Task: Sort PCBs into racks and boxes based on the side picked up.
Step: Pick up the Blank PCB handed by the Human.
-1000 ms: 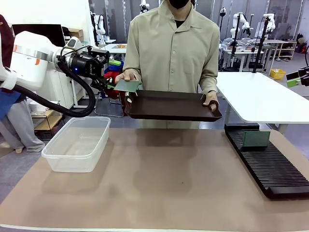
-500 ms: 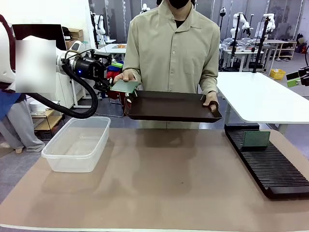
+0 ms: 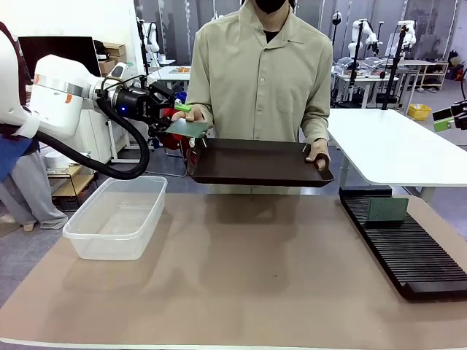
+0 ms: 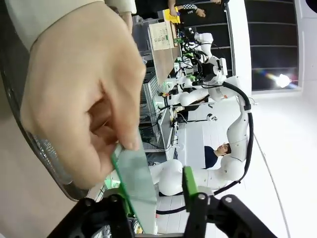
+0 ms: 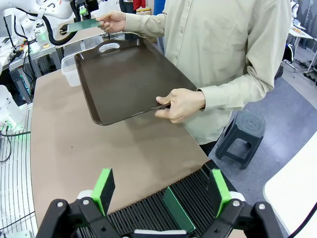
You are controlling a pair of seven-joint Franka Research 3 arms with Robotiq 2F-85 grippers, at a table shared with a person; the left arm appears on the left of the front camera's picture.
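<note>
Left tool is closing around a PCB the person's hand holds beside the tray; grip unconfirmed. Right tool gapes above the rack, where one PCB already stands. Box left of the tray holds nothing.

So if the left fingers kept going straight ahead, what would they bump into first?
Probably the person's hand, which holds the far end of the PCB lying between the left fingers; depth is hard to judge.
</note>
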